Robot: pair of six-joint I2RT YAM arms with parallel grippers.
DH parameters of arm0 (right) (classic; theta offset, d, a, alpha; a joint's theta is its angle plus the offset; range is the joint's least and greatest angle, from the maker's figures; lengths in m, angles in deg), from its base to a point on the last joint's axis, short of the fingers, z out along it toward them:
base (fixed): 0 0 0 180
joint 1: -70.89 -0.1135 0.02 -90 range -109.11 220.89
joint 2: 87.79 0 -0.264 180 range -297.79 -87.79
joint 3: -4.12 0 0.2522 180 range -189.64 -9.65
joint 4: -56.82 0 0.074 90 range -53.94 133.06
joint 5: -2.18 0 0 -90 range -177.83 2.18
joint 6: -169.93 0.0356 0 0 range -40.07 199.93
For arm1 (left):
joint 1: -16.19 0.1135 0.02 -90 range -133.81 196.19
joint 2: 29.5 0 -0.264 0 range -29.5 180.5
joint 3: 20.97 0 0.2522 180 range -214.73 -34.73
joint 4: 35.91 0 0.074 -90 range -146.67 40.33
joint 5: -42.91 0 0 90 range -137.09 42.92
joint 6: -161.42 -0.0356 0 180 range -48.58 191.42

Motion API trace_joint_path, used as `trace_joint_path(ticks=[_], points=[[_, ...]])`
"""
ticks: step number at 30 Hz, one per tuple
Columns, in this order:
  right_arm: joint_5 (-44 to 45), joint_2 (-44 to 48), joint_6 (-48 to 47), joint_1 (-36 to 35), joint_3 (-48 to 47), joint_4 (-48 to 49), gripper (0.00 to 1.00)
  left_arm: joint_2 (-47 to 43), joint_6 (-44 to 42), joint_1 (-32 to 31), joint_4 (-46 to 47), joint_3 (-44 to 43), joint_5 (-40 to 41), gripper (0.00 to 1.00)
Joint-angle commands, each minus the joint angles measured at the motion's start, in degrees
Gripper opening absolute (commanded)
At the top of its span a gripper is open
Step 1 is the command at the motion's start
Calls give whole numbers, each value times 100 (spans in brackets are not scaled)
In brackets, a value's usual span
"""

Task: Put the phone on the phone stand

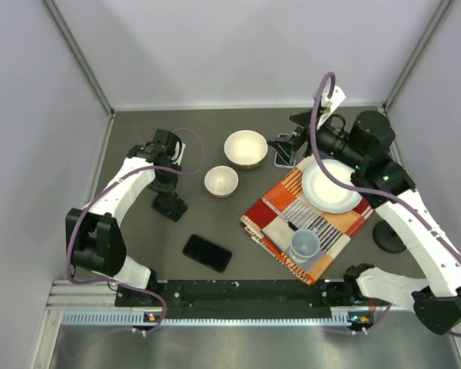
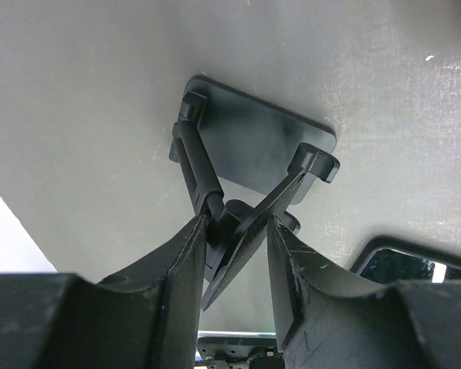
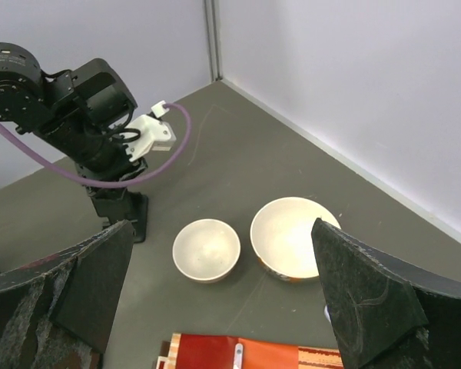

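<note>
**Step in hand.** The left gripper is at the stand, not the phone. Its two fingers sit on either side of the stand's hinge, and each seems to press against it. This reads as a grasp on the stand, though a loose one cannot be ruled out. The stand's base plate lies flat on the table, with its support plate raised at a slant between the fingers. The phone lies flat, screen up, on the table nearer the arm bases. It is apart from the stand and nothing touches it. The placing itself is therefore not yet begun, and this is judged a preparatory step of steadying or setting the stand.

**Next move.** The stand probably needs to sit squarely with its support plate open. The phone must then be lifted. It is thin and flush with the table, so a pinch across its edges is called for.

**Pose.** The left arm is folded, with the elbow near its base and the forearm reaching away. Its wrist is pitched so the gripper points down onto the stand. The right arm stretches to the far side. The right gripper is spread wide and holds nothing, facing the two bowls.
</note>
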Motion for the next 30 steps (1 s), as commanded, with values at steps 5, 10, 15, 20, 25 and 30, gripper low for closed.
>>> trace_joint_path(ticks=[5,10,15,20,25,30], points=[[321,139,-431,-192,-93,32,99,-416,95,14,-32,-8,70,30],[391,166,-466,-218,-76,32,99,-382,321,5,48,46,498,0],[417,131,-572,-218,-23,59,99,-101,315,14,135,-306,1141,0],[593,43,-756,-218,12,41,99,285,-526,57,1204,-473,2343,0],[506,-36,-932,-218,74,50,99,1006,-1231,469,1533,-1647,2259,0],[514,-142,-941,-218,100,146,99,2096,-1443,1006,1314,-2853,1811,0]])
